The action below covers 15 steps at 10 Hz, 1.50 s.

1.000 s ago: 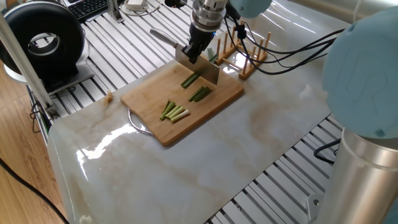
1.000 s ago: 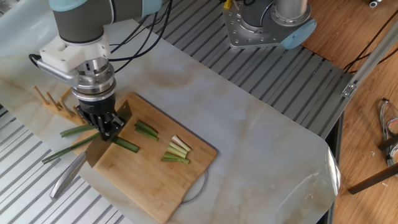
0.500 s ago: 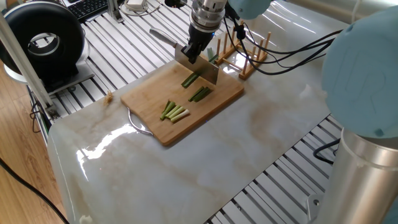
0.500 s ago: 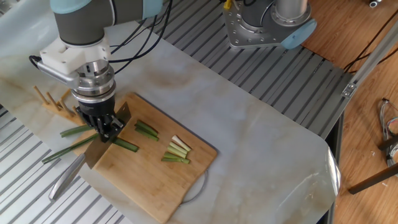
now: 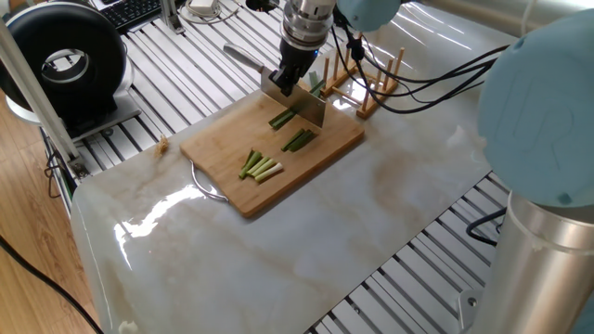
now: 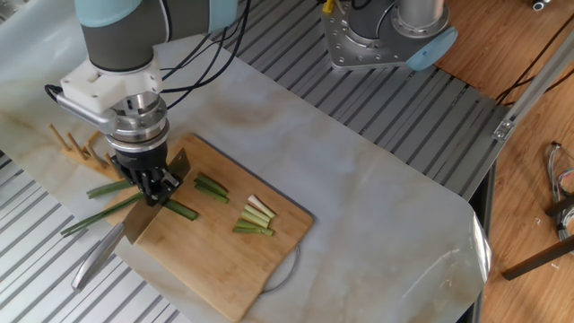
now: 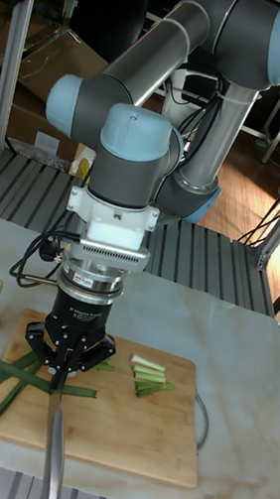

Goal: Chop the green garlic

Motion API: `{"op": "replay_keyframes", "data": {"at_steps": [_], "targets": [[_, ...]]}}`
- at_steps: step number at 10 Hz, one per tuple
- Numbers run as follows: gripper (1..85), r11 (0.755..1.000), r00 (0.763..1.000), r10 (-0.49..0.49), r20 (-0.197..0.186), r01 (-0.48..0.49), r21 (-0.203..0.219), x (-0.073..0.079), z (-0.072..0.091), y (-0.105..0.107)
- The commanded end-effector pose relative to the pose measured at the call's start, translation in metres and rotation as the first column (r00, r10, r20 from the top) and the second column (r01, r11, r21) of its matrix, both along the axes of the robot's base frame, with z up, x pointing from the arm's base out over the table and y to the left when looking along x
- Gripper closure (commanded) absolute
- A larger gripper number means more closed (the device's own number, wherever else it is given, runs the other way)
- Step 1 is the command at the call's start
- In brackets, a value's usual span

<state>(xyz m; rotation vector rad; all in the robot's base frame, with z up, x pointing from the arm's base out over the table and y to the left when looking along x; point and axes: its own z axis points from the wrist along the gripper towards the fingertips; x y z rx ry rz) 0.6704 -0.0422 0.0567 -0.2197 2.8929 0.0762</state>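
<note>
Green garlic, a thin stalk with dark leaves (image 6: pixel 99 213), lies across the far end of the pale bamboo cutting board (image 6: pixel 224 260), its leaves running off the board's edge onto the marbled white tabletop (image 6: pixel 377 197) toward the wooden peg rack (image 5: pixel 367 83). Short cut pieces rest on the board: a pale whitish-green cluster (image 6: pixel 256 218) near the middle, darker pairs (image 6: pixel 212 187) closer to the blade. The black two-finger gripper (image 6: pixel 154 184) is pinched on the spine of a broad steel cleaver (image 5: pixel 295 100), whose blade stands on edge across the stalk; the silver handle (image 7: pixel 54 457) sticks out past the board's edge over the slatted aluminium frame. Whether the blade's edge touches the board cannot be told, since the gripper body covers that spot in the tall view. Much of the board beyond the cut pieces lies bare, as does the tabletop on that side. A wire loop (image 5: pixel 206 186) peeks from under the board's corner. The black round fan-like device (image 5: pixel 60 60) sits well apart at the table's corner.
</note>
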Motion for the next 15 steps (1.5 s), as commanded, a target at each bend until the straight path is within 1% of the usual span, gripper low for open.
{"op": "replay_keyframes", "data": {"at_steps": [1,4,6,7,8,9,10,12,14,15], "targets": [[84.3,1.000,1.000,-0.007,0.006,0.007,0.011,0.001,0.004,-0.003],[84.3,1.000,1.000,-0.014,-0.012,0.013,-0.001,-0.003,0.001,-0.006],[84.3,1.000,1.000,-0.014,-0.019,0.015,0.002,-0.005,0.001,-0.004],[84.3,1.000,0.999,-0.017,-0.029,0.017,0.001,-0.007,0.000,-0.004],[84.3,1.000,0.999,-0.021,-0.049,0.020,-0.005,-0.012,-0.001,-0.005],[84.3,1.000,0.998,-0.022,-0.056,0.021,-0.006,-0.014,-0.001,-0.006],[84.3,1.000,0.998,-0.024,-0.064,0.024,-0.006,-0.017,-0.001,-0.006],[84.3,1.000,0.997,-0.023,-0.068,0.024,0.003,-0.018,-0.001,-0.003],[84.3,1.000,0.996,-0.030,-0.089,0.030,0.003,-0.023,-0.003,-0.001],[84.3,1.000,0.995,-0.031,-0.094,0.031,0.003,-0.024,-0.003,-0.002]]}}
